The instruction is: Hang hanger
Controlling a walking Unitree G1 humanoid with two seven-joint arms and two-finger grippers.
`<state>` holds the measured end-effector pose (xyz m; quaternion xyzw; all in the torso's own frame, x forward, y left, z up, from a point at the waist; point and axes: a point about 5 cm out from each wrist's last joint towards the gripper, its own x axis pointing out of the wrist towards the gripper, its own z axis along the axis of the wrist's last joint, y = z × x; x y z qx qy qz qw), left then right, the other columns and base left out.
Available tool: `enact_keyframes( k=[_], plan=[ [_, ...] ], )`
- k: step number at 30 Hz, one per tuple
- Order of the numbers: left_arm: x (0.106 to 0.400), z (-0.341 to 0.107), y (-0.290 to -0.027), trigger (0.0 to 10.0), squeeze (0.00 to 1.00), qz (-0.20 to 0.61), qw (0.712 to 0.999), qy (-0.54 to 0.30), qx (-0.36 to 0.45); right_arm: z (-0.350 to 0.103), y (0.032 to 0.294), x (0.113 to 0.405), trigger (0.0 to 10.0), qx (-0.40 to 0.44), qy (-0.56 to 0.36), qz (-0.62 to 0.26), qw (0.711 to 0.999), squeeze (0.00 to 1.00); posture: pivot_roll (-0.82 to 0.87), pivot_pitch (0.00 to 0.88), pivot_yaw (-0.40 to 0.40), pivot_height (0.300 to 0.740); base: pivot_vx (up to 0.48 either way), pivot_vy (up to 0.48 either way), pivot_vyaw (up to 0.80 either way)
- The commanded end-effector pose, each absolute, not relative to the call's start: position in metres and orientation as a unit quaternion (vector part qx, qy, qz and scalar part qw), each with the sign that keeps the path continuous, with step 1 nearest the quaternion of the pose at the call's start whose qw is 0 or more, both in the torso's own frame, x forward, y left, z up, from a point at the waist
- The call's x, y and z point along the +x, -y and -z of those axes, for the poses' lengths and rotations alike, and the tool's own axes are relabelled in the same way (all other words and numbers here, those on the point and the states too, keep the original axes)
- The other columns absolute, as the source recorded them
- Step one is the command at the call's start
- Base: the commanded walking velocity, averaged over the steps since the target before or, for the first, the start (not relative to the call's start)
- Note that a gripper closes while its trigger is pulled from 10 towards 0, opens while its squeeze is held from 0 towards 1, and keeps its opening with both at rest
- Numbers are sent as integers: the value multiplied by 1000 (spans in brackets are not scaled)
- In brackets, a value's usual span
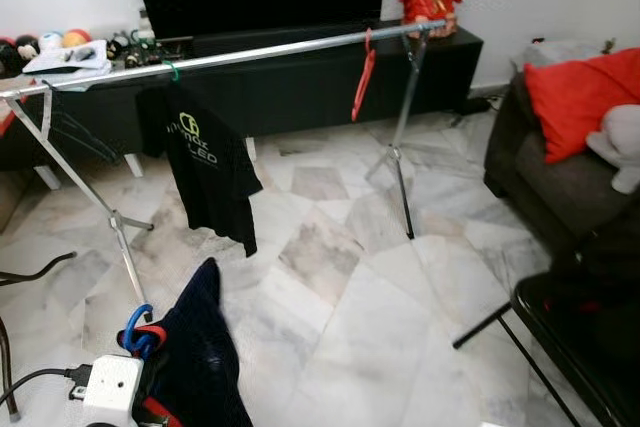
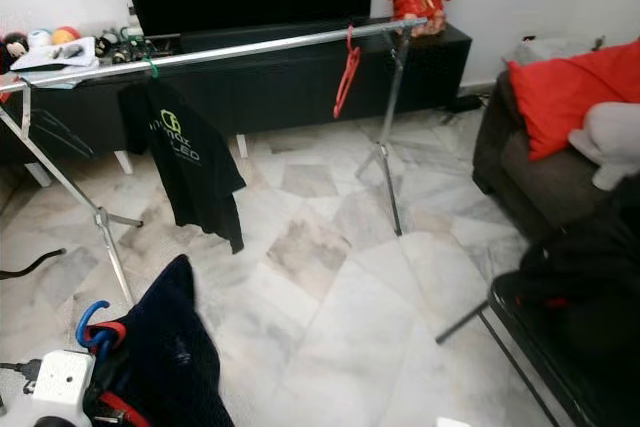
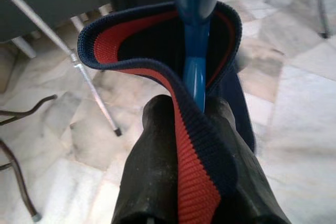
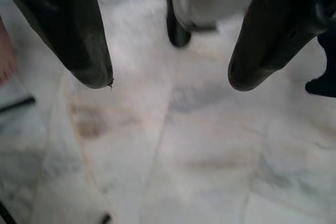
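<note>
We are gripping with our left end effector (image 3: 197, 109), its two black fingers (image 3: 152, 166) closing on the blue hanger (image 3: 194, 30) and on the navy collar with its red lining that is draping over them. The hanger's hook (image 1: 137, 329) is curling up just beside our white wrist housing (image 1: 112, 385) at the lower left, and the dark navy garment (image 1: 200, 347) it is carrying is hanging down from there toward the marble floor (image 1: 340, 317). Our right end effector (image 4: 168, 77) is hanging with its fingers (image 4: 79, 35) spread wide, pointing at bare floor and holding nothing. Well ahead of us, the silver rail (image 1: 250, 54) of the clothes rack is running across the room; a black T-shirt (image 1: 205, 172) with green print is hanging on it toward our left and an empty red hanger (image 1: 364, 77) toward the right, well apart from the hanger we are holding.
</note>
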<state>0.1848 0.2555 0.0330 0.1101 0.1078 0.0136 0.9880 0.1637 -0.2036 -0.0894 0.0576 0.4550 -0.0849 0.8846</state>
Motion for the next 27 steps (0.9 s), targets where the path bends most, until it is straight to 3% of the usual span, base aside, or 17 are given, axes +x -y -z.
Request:
enact_keyframes(
  k=[1, 27],
  plan=[
    [185, -40, -265, 10000, 0, -31, 988, -102, 108, 90, 195, 165, 10000, 63, -456, 73, 884, 0, -37, 98, 38, 721, 480, 0, 0],
    [182, -35, -263, 10000, 0, -40, 989, -112, 92, 90, 195, 165, 10000, 56, -458, 63, 885, 0, -29, 96, 18, 721, 480, 0, 0]
  ],
)
